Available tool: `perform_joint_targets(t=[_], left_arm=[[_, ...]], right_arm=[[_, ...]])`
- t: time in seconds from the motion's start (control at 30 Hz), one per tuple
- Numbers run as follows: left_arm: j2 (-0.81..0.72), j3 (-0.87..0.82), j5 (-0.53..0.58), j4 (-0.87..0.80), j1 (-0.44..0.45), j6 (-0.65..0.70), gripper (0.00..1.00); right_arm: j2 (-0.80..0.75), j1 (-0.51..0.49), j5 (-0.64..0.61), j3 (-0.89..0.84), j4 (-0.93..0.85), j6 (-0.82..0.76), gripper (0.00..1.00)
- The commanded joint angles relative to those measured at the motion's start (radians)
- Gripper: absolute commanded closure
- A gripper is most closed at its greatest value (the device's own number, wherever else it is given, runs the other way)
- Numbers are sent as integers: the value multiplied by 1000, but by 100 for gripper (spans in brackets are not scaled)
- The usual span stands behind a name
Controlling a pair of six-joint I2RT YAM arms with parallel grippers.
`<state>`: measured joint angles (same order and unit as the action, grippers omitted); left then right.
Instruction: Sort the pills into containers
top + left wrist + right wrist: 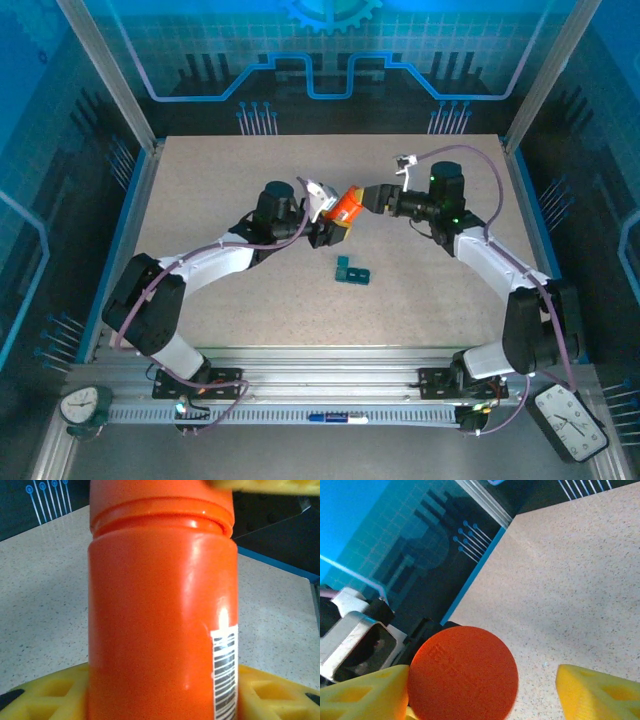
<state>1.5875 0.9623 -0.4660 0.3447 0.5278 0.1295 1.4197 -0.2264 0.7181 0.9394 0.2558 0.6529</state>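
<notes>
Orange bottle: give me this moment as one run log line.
left tool: shut on orange bottle | right tool: open, astride cap | pill box: on table, apart from both tools

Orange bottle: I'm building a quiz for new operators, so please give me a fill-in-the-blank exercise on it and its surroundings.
1. The left pincer is ____ on the orange bottle.
2. The right pincer, at the bottle's cap, stands ____.
3. The pill box lying on the table is ____ in colour.
Missing words: shut; open; teal.
</notes>
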Motion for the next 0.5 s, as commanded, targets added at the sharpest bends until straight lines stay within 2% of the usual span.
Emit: perform_joint_targets(t=[0.0, 0.07, 0.27, 0.47], left_arm=[[-37, 20, 32, 17, -2, 17, 100], [-38, 17, 74, 13, 5, 48, 100], [-19, 37, 245, -46, 63, 201, 100], [8, 51, 288, -51, 84, 245, 100]], right_arm=[[-46, 21, -18, -17, 120, 127, 21], [-64, 20, -64, -20, 93, 168, 20], [-135, 7, -335, -23, -132, 277, 20], [-120, -16, -382, 5, -194, 290, 18]])
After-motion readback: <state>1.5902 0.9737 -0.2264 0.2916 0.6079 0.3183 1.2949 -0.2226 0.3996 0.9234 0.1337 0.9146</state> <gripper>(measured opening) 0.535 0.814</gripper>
